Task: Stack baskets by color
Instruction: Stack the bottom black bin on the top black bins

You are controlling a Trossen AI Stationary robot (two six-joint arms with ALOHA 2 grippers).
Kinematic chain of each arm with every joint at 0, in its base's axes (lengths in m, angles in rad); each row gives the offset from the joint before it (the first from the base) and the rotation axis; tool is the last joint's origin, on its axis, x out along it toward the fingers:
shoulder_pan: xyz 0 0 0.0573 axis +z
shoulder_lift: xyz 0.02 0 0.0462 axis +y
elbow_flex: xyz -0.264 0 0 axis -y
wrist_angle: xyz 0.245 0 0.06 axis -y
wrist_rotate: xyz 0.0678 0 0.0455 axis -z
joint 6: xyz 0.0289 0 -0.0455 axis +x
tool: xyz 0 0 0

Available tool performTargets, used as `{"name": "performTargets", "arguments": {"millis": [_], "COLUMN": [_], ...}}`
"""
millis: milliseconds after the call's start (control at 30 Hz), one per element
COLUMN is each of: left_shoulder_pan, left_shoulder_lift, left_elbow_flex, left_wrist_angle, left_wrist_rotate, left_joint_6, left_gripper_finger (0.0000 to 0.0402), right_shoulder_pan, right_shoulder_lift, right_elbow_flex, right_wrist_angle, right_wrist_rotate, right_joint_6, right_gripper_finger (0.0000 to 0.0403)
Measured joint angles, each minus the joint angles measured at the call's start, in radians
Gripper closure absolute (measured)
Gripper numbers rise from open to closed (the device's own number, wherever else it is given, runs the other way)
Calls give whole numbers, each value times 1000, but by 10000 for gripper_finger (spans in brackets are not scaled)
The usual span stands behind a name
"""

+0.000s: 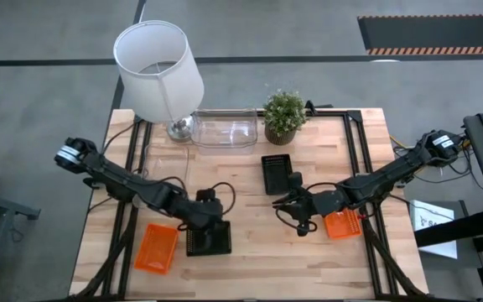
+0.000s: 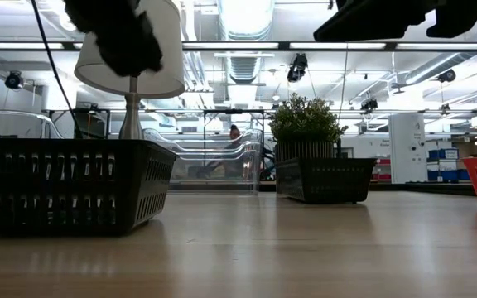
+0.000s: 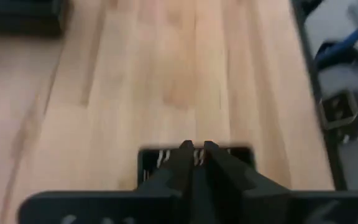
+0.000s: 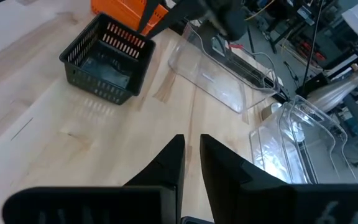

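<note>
A black basket [image 1: 208, 241] rests on its base near the table's front, with an orange basket [image 1: 156, 247] to its left. My left gripper [image 3: 197, 147] moves well above the black basket, fingers shut and empty. A second black basket [image 1: 277, 173] sits mid-table. Just to its near right, my right gripper [image 4: 191, 140] hangs above the wood, shut and empty. Another orange basket [image 1: 342, 225] lies under the right arm. Clear baskets [image 1: 223, 132] stand at the far edge.
A white lampshade on a metal foot [image 1: 159, 69] and a potted green plant [image 1: 284, 116] stand at the far edge beside the clear baskets. Bare wood [image 1: 258, 260] lies between the two arms near the front edge. Black frame rails [image 1: 355, 151] cross the table.
</note>
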Motion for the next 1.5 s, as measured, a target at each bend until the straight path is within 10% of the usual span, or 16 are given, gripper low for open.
{"name": "performTargets", "arguments": {"millis": [533,700,933,1500], "left_shoulder_pan": [38,37,48,189], "left_shoulder_lift": [148,188,169,143], "left_elbow_flex": [-41,-30,-24,-42], "left_wrist_angle": [-126,-123,-85,259], "left_wrist_rotate": [-24,-25,-24,16], "left_joint_6": [63,142,253,623], "left_gripper_finger": [220,247,385,400], "right_shoulder_pan": [0,0,-2,-22], "right_shoulder_lift": [-2,-2,0,1], "right_elbow_flex": [0,0,-11,-11], "right_wrist_angle": [-4,-8,4,125], "right_wrist_rotate": [0,0,0,-204], "right_joint_6": [51,100,156,-85], "right_gripper_finger": [360,360,360,236]}}
